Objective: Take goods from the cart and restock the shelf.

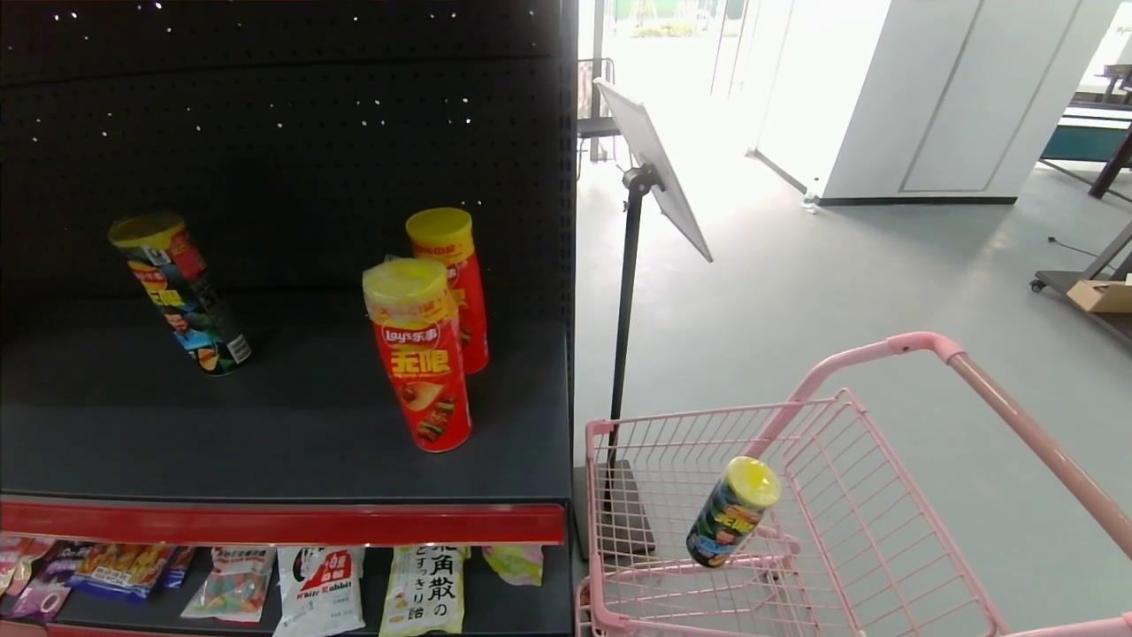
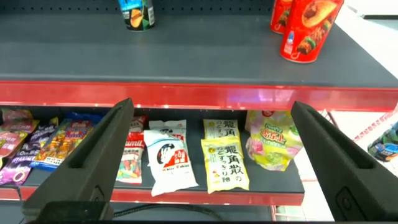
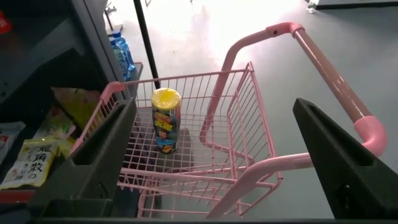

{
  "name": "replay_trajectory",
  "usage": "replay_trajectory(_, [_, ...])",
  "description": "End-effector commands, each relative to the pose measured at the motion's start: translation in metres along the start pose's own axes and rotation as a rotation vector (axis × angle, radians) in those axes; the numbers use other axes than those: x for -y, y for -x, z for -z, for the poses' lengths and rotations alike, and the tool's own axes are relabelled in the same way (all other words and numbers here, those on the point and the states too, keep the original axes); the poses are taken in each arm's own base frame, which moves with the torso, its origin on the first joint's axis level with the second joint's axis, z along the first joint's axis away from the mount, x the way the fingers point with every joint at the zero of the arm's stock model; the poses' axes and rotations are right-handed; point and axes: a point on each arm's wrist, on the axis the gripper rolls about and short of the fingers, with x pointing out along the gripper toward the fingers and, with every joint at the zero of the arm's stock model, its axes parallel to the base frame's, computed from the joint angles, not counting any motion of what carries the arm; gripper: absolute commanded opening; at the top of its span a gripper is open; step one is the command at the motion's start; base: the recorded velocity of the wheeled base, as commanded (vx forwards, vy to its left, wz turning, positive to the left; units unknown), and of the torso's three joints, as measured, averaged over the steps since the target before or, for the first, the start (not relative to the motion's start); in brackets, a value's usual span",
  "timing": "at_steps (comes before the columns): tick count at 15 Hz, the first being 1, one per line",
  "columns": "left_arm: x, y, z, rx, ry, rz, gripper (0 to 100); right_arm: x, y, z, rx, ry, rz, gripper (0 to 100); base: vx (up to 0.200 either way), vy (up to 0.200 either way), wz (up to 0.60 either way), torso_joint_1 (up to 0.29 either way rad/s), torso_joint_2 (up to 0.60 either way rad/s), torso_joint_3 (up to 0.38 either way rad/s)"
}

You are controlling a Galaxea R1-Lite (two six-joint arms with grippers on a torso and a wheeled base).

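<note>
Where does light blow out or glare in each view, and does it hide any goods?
Head view: doorway blown out, pegboard dark with pinpricks of light, front red can plainly lit. Left wrist view: sheen on the red shelf strip. Right wrist view: floor washes white beyond the cart; its can shows clearly.

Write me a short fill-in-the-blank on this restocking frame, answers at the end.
1. The can standing in the pink cart has a ___ lid.
2. The upper shelf holds ___ cans in total.
3. The price rail along that shelf's front edge is ___.
4. The right gripper faces the cart with its jaws ___.

Missing words: yellow; three; red; open.
</note>
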Motion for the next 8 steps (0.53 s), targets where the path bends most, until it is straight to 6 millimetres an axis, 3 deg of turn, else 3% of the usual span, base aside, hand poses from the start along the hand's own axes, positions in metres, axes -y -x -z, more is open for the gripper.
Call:
replay_trajectory(1, [0.0000, -0.0002, 0.0003, -0.003, 0.001, -0.001, 100, 0.0000, -0.0001, 0.0000, -0.001, 0.000, 0.001, 100, 0.000, 0.000, 0.00, -0.154, 0.34, 0.168])
replay_trajectory(8, [0.0000, -0.0002, 0.0003, -0.003, 0.001, -0.001, 100, 0.0000, -0.0001, 0.0000, -0.001, 0.000, -0.001, 100, 0.000, 0.000, 0.00, -0.147, 0.34, 0.187])
